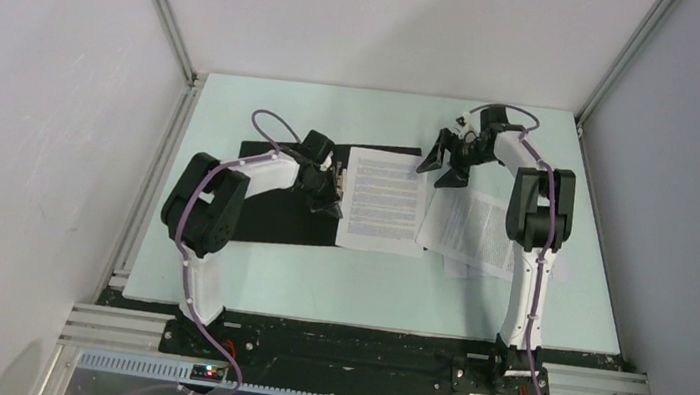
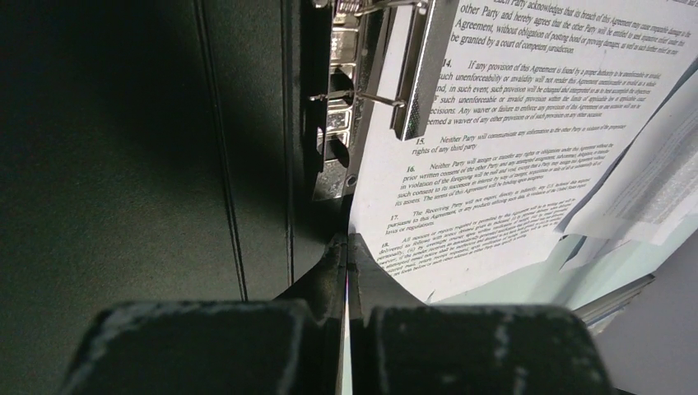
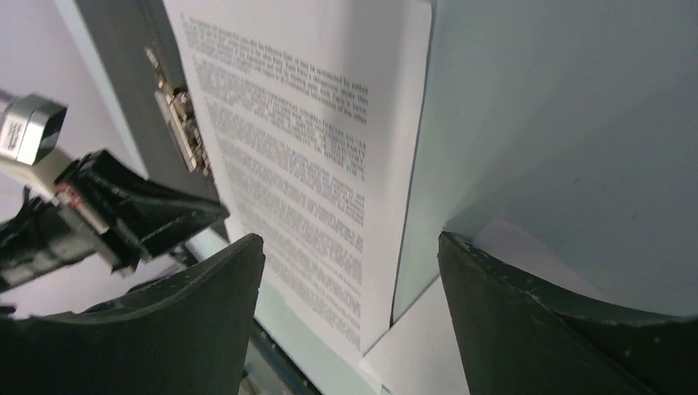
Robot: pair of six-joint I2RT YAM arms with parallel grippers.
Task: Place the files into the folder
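Observation:
The folder lies open at centre left, only its black inside showing. One printed file sheet lies on its right half beside the metal clip. My left gripper sits at that sheet's left edge by the spine, and its jaws are shut on the edge of the sheet. My right gripper is open and empty above the sheet's far right corner. More file sheets lie loosely stacked on the table to the right.
The pale green table is fenced by grey walls and aluminium rails. The loose sheets lie under the right arm. The left gripper's body shows in the right wrist view. A corner of a loose sheet lies below the right fingers.

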